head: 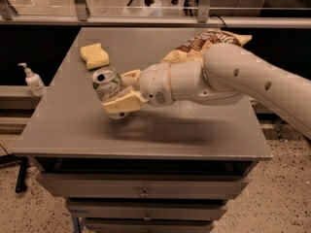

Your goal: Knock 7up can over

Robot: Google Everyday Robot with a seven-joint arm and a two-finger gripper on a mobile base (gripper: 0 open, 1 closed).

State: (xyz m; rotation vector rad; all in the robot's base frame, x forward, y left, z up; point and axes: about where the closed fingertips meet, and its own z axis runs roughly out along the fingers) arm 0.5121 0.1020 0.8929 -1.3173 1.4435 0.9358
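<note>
Tool point(118, 92) clamps the 7up can point(107, 83) between 2 fingers — can tilted near the tabletop point(73, 130). Advised: tip it fully sideways, low, before letting go.

The 7up can point(108, 83), silver with faint green print and a pull-tab top, stands tilted on the left half of the grey table point(73, 130), top turned up and leftward, clasped on both sides by the gripper point(115, 91)
</note>
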